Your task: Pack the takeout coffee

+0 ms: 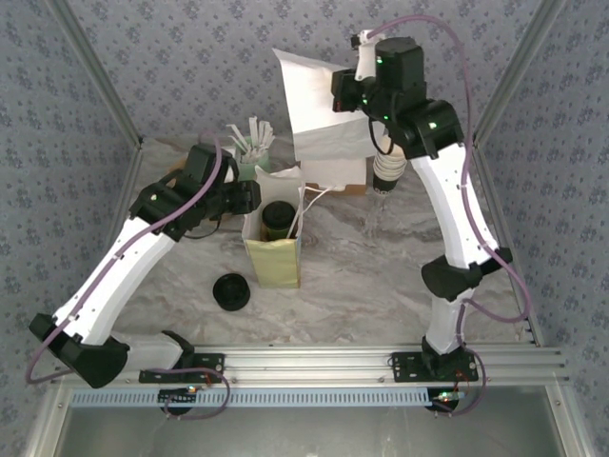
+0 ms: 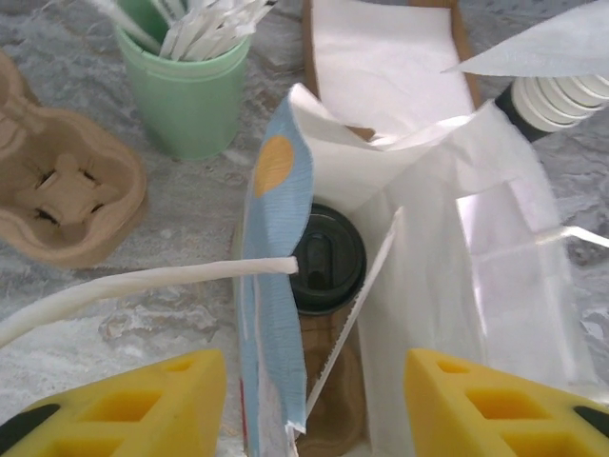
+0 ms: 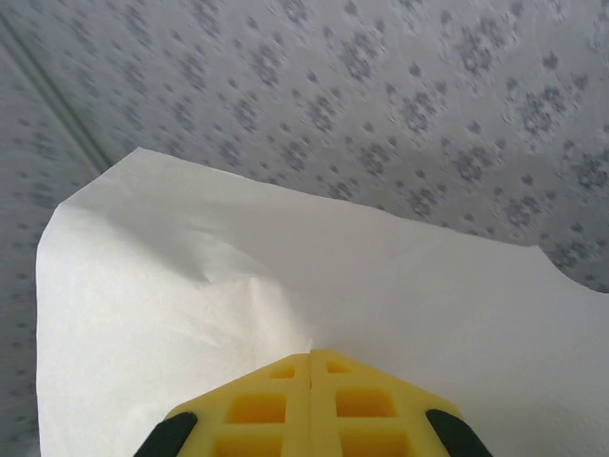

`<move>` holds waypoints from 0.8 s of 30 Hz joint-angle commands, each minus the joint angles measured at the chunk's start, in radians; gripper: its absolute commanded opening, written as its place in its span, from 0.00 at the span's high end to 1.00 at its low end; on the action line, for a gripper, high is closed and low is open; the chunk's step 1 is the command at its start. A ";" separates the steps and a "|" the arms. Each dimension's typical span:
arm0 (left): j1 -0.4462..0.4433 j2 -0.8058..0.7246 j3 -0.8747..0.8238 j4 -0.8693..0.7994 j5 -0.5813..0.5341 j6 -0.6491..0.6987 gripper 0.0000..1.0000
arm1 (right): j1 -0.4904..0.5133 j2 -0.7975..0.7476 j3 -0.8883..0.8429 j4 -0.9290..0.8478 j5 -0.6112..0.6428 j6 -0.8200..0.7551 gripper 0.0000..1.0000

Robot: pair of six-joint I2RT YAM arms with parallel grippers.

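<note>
One paper bag is stood open mid-table. One white sheet is pinched in the closed right gripper. One lidded coffee cup is seen inside the bag, below the left gripper, whose jaws are spread and empty. One loose black lid is laid beside the bag.

Of the small green paper cup with a black round lid we see the lid and the upper part of its body; the walls of the white paper bag hide the rest. The left end effector runs off the left wrist view's lower edge. The top edge there cuts the white sticks in the pale mint cup, and the left edge cuts the brown pulp cup carrier. The right wrist view's bottom and right edges cut the white paper sheet. From above, the right arm covers part of the stack of cream paper cups, and the black round thing on the bench is a loose cup lid.
</note>
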 commanded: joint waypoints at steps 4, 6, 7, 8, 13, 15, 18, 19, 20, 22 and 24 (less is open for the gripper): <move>0.005 -0.094 -0.014 0.132 0.099 0.124 0.42 | 0.040 -0.041 0.025 0.065 -0.179 0.115 1.00; 0.005 -0.122 -0.024 0.176 0.128 0.174 0.39 | 0.050 -0.041 0.034 0.085 -0.209 0.152 1.00; 0.004 -0.139 -0.031 0.204 0.149 0.202 0.39 | 0.056 -0.038 0.040 0.097 -0.228 0.166 1.00; 0.005 -0.152 -0.039 0.222 0.170 0.227 0.38 | 0.060 -0.034 0.048 0.100 -0.234 0.178 1.00; 0.004 -0.212 -0.076 0.343 0.272 0.348 0.28 | 0.089 -0.003 0.094 0.131 -0.295 0.245 1.00; 0.003 -0.218 -0.073 0.361 0.312 0.370 0.25 | 0.097 0.010 0.113 0.133 -0.301 0.260 1.00; 0.003 -0.218 -0.059 0.357 0.322 0.387 0.25 | 0.105 0.023 0.128 0.164 -0.326 0.294 1.00; 0.003 -0.220 -0.051 0.350 0.301 0.386 0.25 | 0.108 0.025 0.128 0.175 -0.332 0.307 1.00; 0.003 -0.221 -0.047 0.344 0.288 0.385 0.25 | 0.110 0.028 0.128 0.184 -0.343 0.317 1.00; 0.003 -0.232 -0.041 0.337 0.271 0.386 0.25 | 0.116 0.040 0.128 0.203 -0.367 0.337 1.00; 0.003 -0.252 -0.043 0.333 0.248 0.381 0.25 | 0.126 0.057 0.128 0.214 -0.383 0.348 1.00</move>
